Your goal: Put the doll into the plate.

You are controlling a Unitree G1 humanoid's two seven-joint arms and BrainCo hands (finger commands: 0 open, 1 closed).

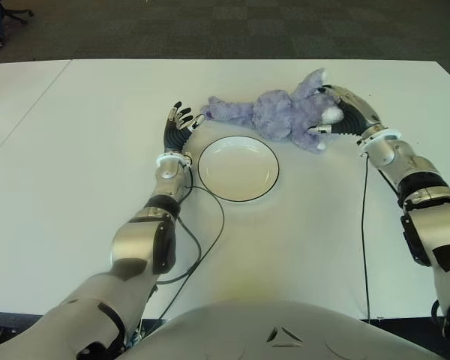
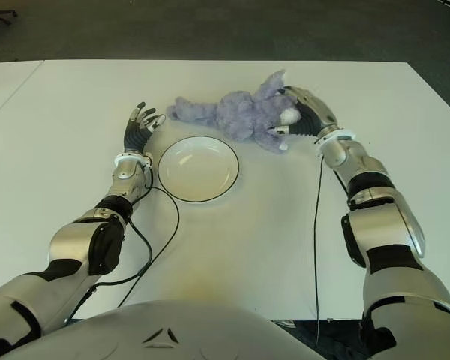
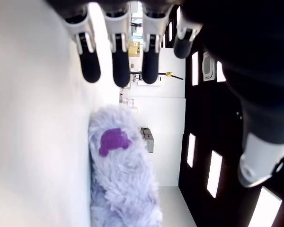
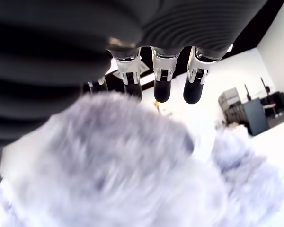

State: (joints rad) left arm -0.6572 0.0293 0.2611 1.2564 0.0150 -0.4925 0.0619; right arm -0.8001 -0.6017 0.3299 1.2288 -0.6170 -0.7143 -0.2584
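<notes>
The doll (image 1: 277, 114), a fluffy lilac plush, lies stretched out on the white surface (image 1: 75, 172) just beyond the plate (image 1: 238, 167), at about 12 to 1 o'clock from it, not yet in the dish. The right robot hand (image 1: 343, 111) is pressed against the doll's head end, at 3 o'clock of the toy; in its wrist view the fingers (image 4: 162, 80) reach out straight over the fur, not yet curled around it, so I judge the grasp as still being set up. The left robot hand (image 1: 178, 124) is at the plate's 10 o'clock, beside the doll's leg end, fingers extended and holding nothing.

The next move calls for closing the right fingers on the plush, lifting it clear and carrying it toward 7 o'clock over the plate's rim.

The surface is plain white, with dark cables (image 1: 202, 247) trailing from the arms. Beyond its far edge lies dark carpet (image 1: 232, 30).
</notes>
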